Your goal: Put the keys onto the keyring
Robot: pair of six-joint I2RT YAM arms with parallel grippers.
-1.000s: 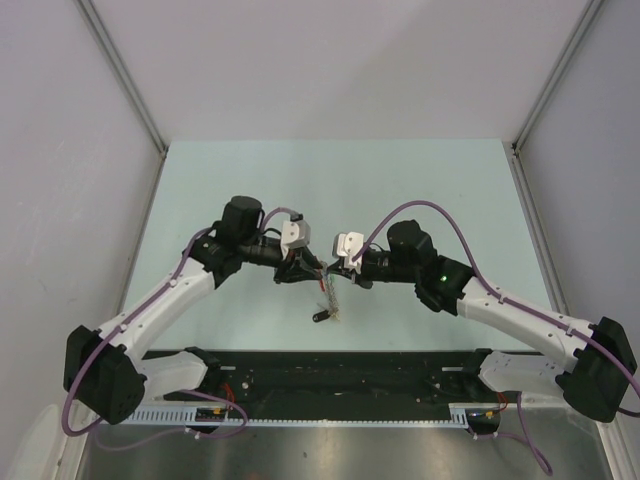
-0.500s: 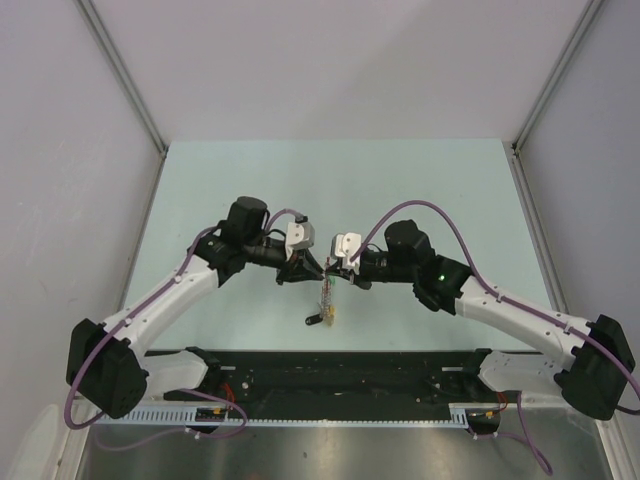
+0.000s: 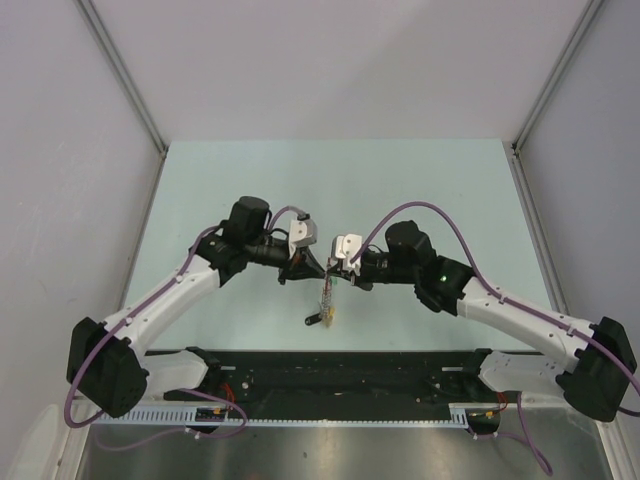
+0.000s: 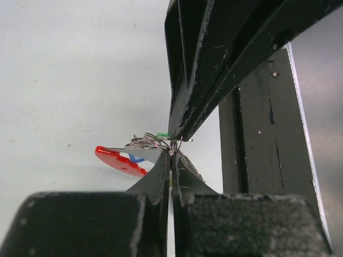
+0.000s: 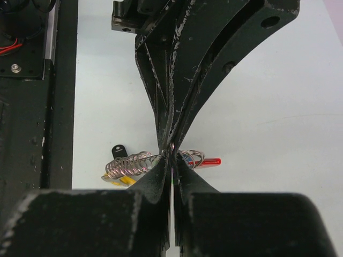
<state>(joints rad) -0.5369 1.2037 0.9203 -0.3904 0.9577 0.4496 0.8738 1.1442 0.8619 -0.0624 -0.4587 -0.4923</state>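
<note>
Your left and right jaws are both pinched shut, tip to tip, on the thin wire of the keyring (image 5: 128, 163). It hangs between them well above the worktop (image 3: 250, 180), probably so the loop is braced from two sides while a key feeds on. It shows as silvery coils with a red segment (image 4: 120, 160) and yellow and black tags (a green key (image 4: 163, 134) peeks out at the pinch).

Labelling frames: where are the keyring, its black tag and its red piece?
keyring (image 5: 128, 163), right wrist view, silver coil.
black tag (image 5: 118, 151), right wrist view, round head.
red piece (image 4: 115, 158), left wrist view, its middle.
</note>
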